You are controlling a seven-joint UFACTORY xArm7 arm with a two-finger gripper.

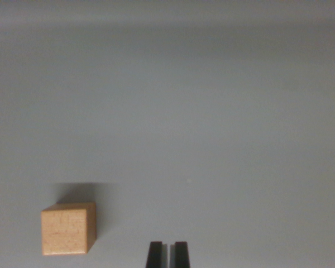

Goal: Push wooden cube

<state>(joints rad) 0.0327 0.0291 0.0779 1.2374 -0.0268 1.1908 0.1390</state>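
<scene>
You are looking down through the wrist camera, and the black two-fingered gripper point(168, 254) is poking into the frame at the bottom edge, at the centre. Only the two dark fingertips point(154, 254) are showing; the rest of the gripper and all of the arm are lying outside the picture, so you are not getting any view of the arm's pose beyond the fact that the camera is facing the surface. The two tips are standing side by side with only a thin sliver of pale grey between them, so the jaws are sitting nearly together and are holding nothing.

The small light-brown wooden cube point(68, 229) is resting on the plain pale grey tabletop point(212, 111) in the lower part of the wrist view's left, near the gripper but clearly apart from it, with bare table between the two. You are seeing its front face and a narrow strip of its top and right side, and it is casting a soft dark shadow behind and to the right of itself.

The picture is looking soft and slightly blurred, so the wood grain is hard to make out. Toward the top the tabletop is fading into a darker grey band.
</scene>
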